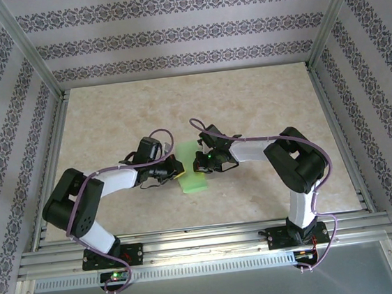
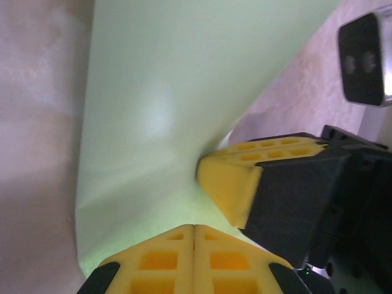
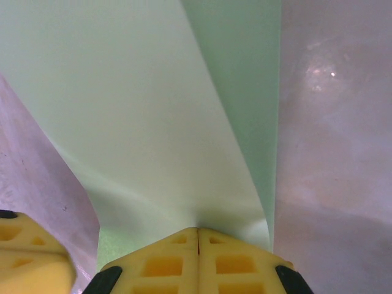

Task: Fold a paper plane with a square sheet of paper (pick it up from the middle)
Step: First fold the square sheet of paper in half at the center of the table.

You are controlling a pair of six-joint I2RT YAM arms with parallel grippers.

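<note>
Nearest the left wrist, the left gripper (image 2: 195,229) was pressed fully shut, pinching the near edge of the sheet of paper (image 2: 159,110). The right gripper (image 2: 228,182) came in just beside it, its yellow tip against the same green edge. On the right wrist's side the right gripper (image 3: 198,231) was likewise clamped on the sheet of paper (image 3: 141,110), which ran away from it in what looked like two overlapping layers. The left gripper (image 3: 24,252) sat close at its left. To my eye this was a creasing step. Doing it well would mean holding both pinches firm, keeping the layers' edges lined up, and drawing the two grips apart along the fold slowly, so the thin paper neither tore nor skewed. With the tips so close, a bump between them seemed the main risk. From above, the left arm (image 1: 82,201) and right arm (image 1: 296,164) rose from the near edge, elbows thrown outward and forearms angled in. The left gripper (image 1: 174,169) and right gripper (image 1: 201,162) met over the sheet of paper (image 1: 194,182), which was low over the middle of the table (image 1: 262,105), towards its near side.
</note>
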